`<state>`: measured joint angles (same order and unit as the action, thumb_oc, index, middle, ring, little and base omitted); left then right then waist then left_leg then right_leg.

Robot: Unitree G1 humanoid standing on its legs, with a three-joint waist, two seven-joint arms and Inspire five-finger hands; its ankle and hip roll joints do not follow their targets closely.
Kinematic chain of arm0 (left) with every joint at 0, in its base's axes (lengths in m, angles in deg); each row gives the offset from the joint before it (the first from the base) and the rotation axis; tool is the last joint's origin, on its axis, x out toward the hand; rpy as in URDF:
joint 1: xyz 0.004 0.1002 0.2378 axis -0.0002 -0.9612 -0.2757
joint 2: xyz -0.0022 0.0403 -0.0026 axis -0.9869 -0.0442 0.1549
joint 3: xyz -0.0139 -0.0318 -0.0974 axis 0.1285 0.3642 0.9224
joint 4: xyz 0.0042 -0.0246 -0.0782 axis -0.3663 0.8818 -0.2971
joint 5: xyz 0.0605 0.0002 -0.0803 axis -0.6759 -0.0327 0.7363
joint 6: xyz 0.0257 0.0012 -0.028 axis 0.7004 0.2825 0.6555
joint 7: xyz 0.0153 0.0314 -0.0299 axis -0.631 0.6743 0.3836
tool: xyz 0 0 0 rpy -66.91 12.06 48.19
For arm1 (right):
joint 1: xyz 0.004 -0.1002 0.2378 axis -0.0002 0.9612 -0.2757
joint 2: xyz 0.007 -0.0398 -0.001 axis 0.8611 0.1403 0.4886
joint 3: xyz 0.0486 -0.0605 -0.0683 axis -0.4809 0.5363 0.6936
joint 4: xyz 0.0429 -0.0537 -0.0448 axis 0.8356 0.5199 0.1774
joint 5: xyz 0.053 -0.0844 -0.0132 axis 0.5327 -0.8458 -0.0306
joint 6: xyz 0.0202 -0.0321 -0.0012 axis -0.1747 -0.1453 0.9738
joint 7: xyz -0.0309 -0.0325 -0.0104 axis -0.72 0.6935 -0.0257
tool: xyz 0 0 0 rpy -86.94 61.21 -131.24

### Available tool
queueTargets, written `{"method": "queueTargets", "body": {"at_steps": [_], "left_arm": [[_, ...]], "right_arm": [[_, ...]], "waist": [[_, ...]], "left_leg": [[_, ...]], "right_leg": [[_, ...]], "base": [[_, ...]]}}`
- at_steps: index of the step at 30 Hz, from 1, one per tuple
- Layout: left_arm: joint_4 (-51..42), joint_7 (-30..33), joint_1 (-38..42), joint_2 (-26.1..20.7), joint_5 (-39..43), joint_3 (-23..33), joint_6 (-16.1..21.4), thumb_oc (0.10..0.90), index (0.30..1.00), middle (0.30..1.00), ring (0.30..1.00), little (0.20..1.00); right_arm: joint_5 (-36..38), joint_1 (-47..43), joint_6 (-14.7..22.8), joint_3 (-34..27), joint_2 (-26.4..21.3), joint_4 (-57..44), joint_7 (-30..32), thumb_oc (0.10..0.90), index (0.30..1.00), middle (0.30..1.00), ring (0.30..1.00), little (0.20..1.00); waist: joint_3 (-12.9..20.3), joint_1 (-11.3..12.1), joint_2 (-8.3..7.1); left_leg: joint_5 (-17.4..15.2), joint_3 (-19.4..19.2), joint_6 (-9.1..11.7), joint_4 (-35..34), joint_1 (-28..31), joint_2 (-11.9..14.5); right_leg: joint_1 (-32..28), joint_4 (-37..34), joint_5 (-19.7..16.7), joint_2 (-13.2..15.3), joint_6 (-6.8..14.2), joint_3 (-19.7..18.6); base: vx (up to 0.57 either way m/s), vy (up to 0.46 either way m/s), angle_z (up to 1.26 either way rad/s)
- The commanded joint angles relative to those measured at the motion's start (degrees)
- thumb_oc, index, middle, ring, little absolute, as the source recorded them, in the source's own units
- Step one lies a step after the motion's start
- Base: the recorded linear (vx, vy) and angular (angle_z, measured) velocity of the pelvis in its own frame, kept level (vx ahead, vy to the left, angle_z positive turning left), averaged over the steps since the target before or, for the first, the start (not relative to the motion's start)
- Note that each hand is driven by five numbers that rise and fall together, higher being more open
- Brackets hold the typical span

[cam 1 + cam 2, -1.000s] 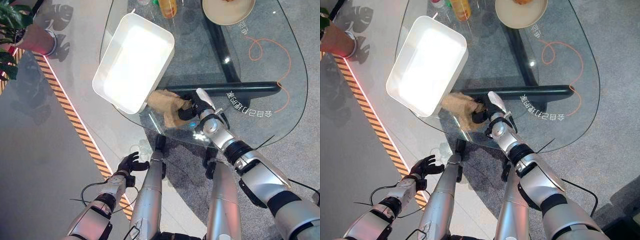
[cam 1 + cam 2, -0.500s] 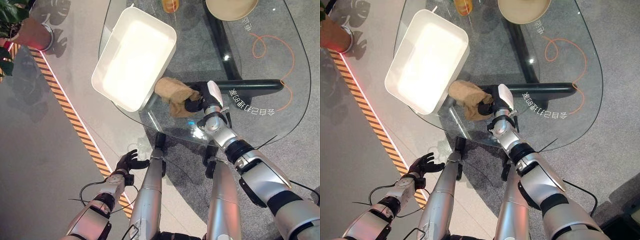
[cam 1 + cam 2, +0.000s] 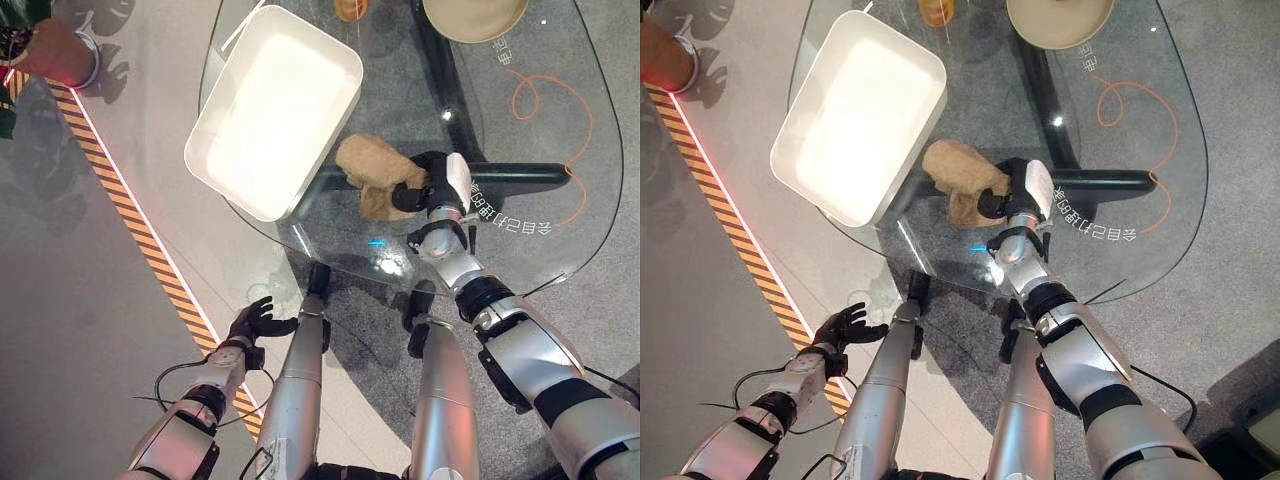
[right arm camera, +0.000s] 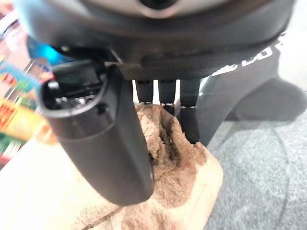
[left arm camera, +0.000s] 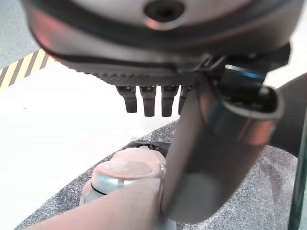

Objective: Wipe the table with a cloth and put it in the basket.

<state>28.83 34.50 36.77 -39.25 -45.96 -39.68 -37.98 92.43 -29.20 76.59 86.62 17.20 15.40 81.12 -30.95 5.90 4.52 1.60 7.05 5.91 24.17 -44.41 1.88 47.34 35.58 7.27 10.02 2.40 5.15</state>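
- Tan cloth (image 3: 375, 172) lies bunched on the glass table (image 3: 560, 250), just beside the near corner of the white basket (image 3: 275, 110) but outside it.
- Right hand (image 3: 432, 185) rests on the cloth's right side, fingers curled into the fabric; the right wrist view shows its fingers (image 4: 191, 122) and thumb gripping the crumpled cloth (image 4: 168, 177).
- Left hand (image 3: 255, 322) hangs low beside the table's near edge, over the pale floor, well apart from the cloth; its fingers (image 5: 146, 100) are relaxed, spread and hold nothing.
- White basket sits tilted on the table's left part, one side overhanging the glass rim.
- Beige plate (image 3: 475, 18) stands at the table's far edge, with an orange bottle (image 3: 350, 8) near it.
- Orange printed line curls on the glass tabletop.
- Striped tape line (image 3: 140, 235) runs across the floor at left, past a potted plant (image 3: 40, 50).
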Motion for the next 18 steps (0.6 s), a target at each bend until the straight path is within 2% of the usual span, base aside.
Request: {"method": "queueTargets", "body": {"at_steps": [1,8,18], "left_arm": [[4.3,-1.4,-1.5,-0.1,0.3,2.4,0.1,0.8,0.9,0.9,0.9,0.9],[5.3,-1.9,-0.7,-1.1,0.7,2.9,-0.1,0.8,0.9,0.9,0.9,0.9],[6.3,-2.5,-0.6,-1.7,0.7,3.5,0.5,0.8,0.9,0.9,0.9,0.9]], "right_arm": [[3.6,-0.6,-2.5,-7.8,-16.9,8.7,12.6,0.1,0.3,0.3,0.3,0.2],[7.8,1.2,-0.7,-10.1,-18.1,9.3,14.2,0.1,0.3,0.3,0.3,0.2],[10.2,2.0,-0.4,-12.0,-18.9,9.3,15.8,0.1,0.3,0.3,0.3,0.2]], "waist": [[1.2,-1.9,1.11],[1.2,-2.5,0.62],[1.2,-2.7,0.28]], "left_leg": [[-4.2,-5.9,-7.5,3.9,0.0,-2.7],[-4.5,-5.9,-7.5,4.1,0.0,-2.5],[-4.7,-5.8,-7.3,3.9,0.2,-2.3]], "right_leg": [[-1.6,-4.4,-3.9,-3.8,-2.7,2.0],[-1.4,-4.3,-4.0,-4.0,-2.4,1.7],[-1.6,-4.5,-3.8,-4.3,-2.3,1.6]], "base": [[0.0,0.0,0.0],[0.0,0.0,0.0],[0.0,0.0,0.0]]}}
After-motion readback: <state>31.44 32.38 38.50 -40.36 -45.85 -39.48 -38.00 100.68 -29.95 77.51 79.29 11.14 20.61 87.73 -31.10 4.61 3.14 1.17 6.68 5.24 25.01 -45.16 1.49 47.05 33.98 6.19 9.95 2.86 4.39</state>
